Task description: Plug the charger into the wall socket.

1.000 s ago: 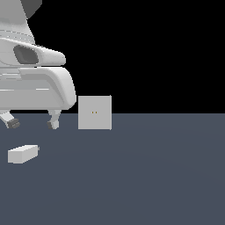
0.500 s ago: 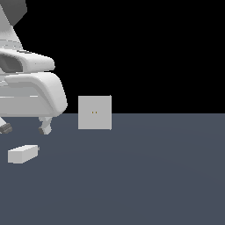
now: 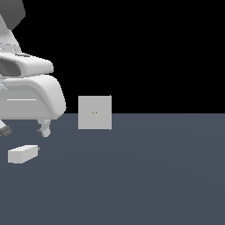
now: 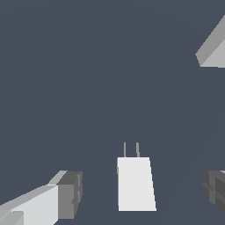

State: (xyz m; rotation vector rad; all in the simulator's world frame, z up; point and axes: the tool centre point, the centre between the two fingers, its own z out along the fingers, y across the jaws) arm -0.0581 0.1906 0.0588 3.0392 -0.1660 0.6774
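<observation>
- The white two-fingered pincer (image 3: 24, 130) with dark grey pads (image 4: 70, 195) hangs above the dark blue-grey floor (image 3: 154, 176), its fingers spread wide and pinching nothing.
- The small light-grey oblong charger (image 3: 23, 154) lies flat on the floor below the pincer, at the exterior view's left; in the wrist view (image 4: 135, 183) it sits between the two pads, touching neither.
- The charger's long axis runs along the floor, roughly from the exterior view's left to its right, across the line joining the pads. Its two thin grey prongs (image 4: 131, 149) project from one short end; in the exterior view that end faces toward the exterior view's right.
- The flat upright light-grey square wall socket (image 3: 94, 112) hangs a little above the floor, well apart from the charger, toward the exterior view's right of it; two tiny orange-brown holes (image 3: 94, 112) mark its centre.
- No brand, label or writing can be read on the charger, socket or pincer.
</observation>
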